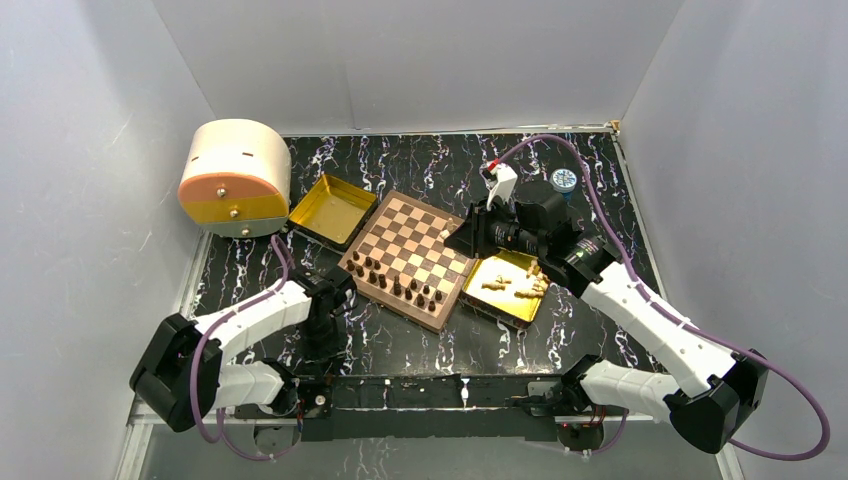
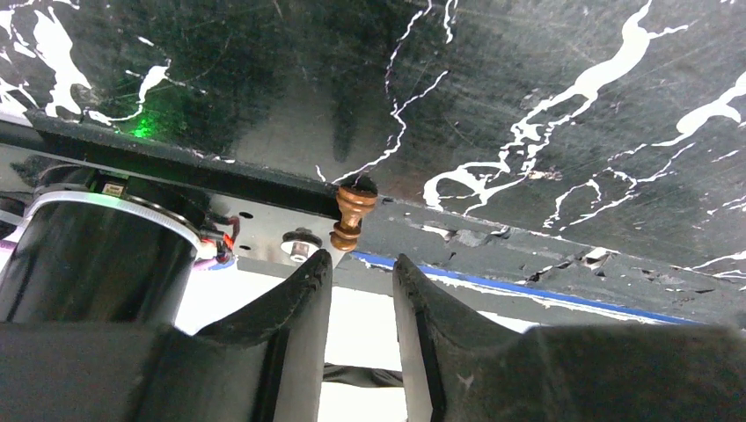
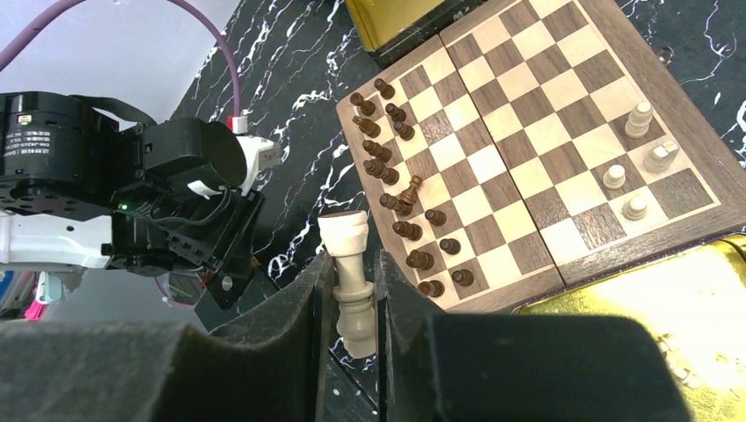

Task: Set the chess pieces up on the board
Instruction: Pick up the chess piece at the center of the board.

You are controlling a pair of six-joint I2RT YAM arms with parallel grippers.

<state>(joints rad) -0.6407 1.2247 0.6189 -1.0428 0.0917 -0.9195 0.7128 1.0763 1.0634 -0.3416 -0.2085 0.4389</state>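
Observation:
The board [image 1: 410,258] lies mid-table, with dark chess pieces [image 1: 395,285] in two rows along its near-left side. Light pieces [image 3: 638,119] stand at its far-right edge. My right gripper [image 3: 350,264] is shut on a light tan piece [image 3: 345,237] and hovers over the board's right corner [image 1: 455,240]. My left gripper [image 2: 362,264] points down near the table's front edge [image 1: 325,335], its fingers a narrow gap apart with nothing between them. One dark brown piece [image 2: 352,215] sits just beyond the left fingertips at the table's edge.
A gold tray [image 1: 488,300] right of the board holds loose light pieces. Another gold tray [image 1: 333,210] sits left of the board. A round white-and-orange container [image 1: 235,178] stands at the back left, and a small round blue object [image 1: 565,180] at the back right.

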